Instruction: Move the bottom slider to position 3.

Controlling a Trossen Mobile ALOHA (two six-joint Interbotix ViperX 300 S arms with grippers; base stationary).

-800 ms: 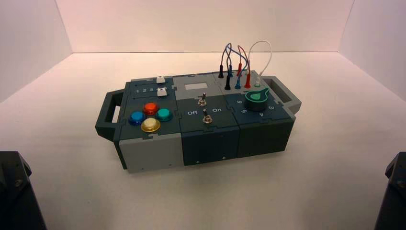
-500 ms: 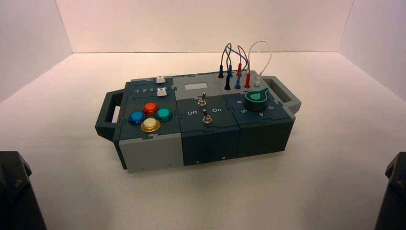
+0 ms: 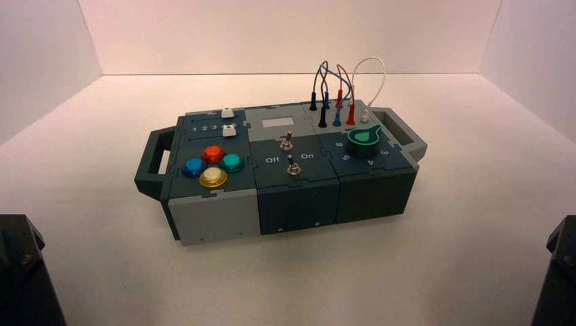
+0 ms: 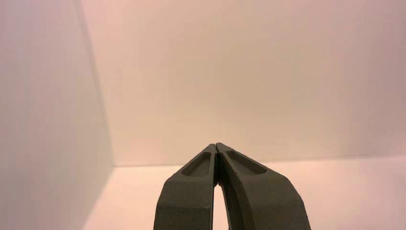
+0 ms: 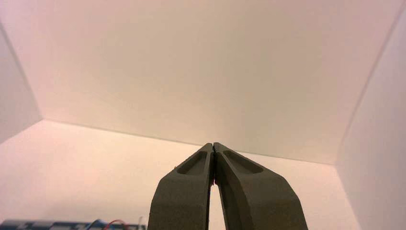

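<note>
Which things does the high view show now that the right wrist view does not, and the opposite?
Only the high view: the two white slider caps, the four coloured buttons, the two toggle switches and the green-topped knob.

Only the right wrist view: the right pincer, its fingertips together.

Both: the box, only an edge of it in the wrist view, and some wires.

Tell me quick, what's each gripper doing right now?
Left gripper: closed, nothing in it, off the box.
Right gripper: closed, nothing in it, off the box.
</note>
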